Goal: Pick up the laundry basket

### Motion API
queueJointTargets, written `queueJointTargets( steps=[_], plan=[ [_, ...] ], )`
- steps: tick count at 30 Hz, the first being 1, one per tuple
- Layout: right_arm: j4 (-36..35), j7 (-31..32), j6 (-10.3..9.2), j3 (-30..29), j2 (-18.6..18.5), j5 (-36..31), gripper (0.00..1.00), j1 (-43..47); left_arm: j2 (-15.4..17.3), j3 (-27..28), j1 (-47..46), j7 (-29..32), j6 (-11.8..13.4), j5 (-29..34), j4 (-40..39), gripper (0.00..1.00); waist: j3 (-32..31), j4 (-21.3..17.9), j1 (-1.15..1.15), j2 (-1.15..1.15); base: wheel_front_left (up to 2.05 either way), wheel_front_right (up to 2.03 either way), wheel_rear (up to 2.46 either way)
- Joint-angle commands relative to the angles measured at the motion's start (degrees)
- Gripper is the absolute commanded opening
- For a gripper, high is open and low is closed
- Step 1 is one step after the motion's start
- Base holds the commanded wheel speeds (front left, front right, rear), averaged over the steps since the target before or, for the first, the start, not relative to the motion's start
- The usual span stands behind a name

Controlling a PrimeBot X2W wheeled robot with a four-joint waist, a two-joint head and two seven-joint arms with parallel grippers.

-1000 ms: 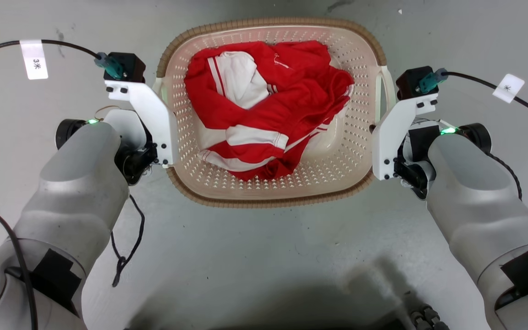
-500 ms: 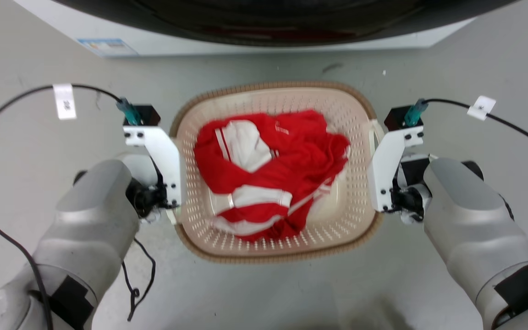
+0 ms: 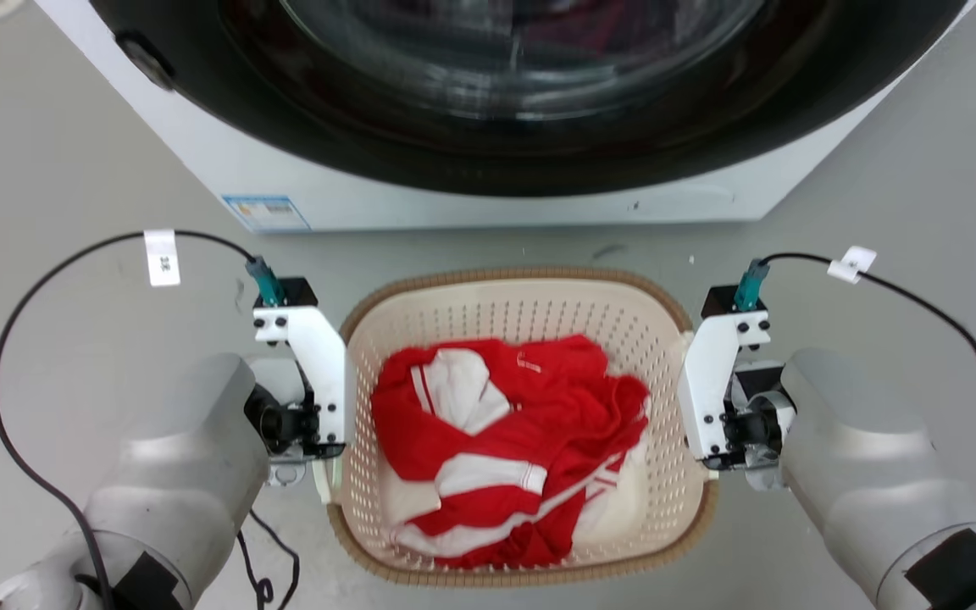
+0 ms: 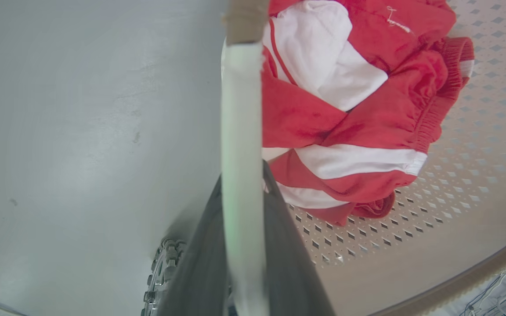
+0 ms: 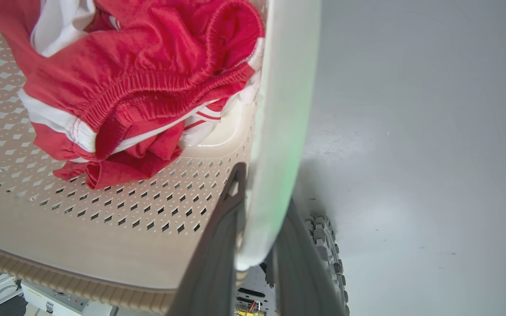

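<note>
The laundry basket [image 3: 530, 315], cream with perforated walls and a brown woven rim, hangs between my two arms in the head view. A red and white garment [image 3: 505, 449] lies crumpled inside it. My left gripper [image 4: 242, 175] is shut on the basket's left white handle [image 4: 240, 109], with a dark finger on each side of it. My right gripper [image 5: 264, 188] is shut on the right white handle [image 5: 286, 87] in the same way. In the head view both grippers' fingers are hidden under the white wrist brackets [image 3: 318, 373] at the basket's sides. The wrist views show grey floor well below the basket.
A white washing machine [image 3: 488, 199] with a large dark round door stands directly ahead, close to the basket's far rim. Black cables [image 3: 22, 339] loop out from both wrists. My base's wheel [image 5: 323, 245] shows below. Grey floor lies on both sides.
The head view has shifted, bringing the washing machine into the picture while the basket sits lower in it. Both grippers keep their hold on the handles, and the basket rides with them.
</note>
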Motion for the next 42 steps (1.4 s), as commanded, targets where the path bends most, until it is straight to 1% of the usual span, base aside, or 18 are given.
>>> queueJointTargets(
  steps=[1,12,25,32,42],
  plan=[
    [-0.56,0.45,0.74,0.18,1.81,0.73,0.0,0.62,-2.11,-0.17,0.62,0.39,-0.85,-0.71,-0.96,0.0,-2.63,0.11,0.0,0.0,0.0,0.0,0.0],
    [0.15,5.84,0.74,1.36,1.78,4.07,0.0,4.0,-2.92,-0.95,3.55,4.54,-0.84,-2.93,0.54,0.0,-11.41,0.35,0.0,0.0,0.0,0.0,0.0],
    [0.4,9.55,0.74,3.35,1.83,6.77,0.0,8.48,-4.63,-1.5,8.4,7.6,-0.85,-5.26,2.4,0.0,-21.58,0.37,0.0,0.0,0.0,0.0,0.0],
    [0.47,10.54,0.75,3.94,1.95,7.72,0.0,10.41,-5.65,-1.51,10.26,8.88,-0.85,-6.12,3.23,0.0,-24.57,0.49,0.0,0.0,0.0,0.0,0.0],
    [0.44,10.52,0.75,4.31,2.07,8.11,0.0,11.86,-6.95,-1.4,12.18,9.39,-0.86,-7.21,4.04,0.0,-27.23,0.82,0.0,0.0,0.0,0.0,0.0]
  ],
)
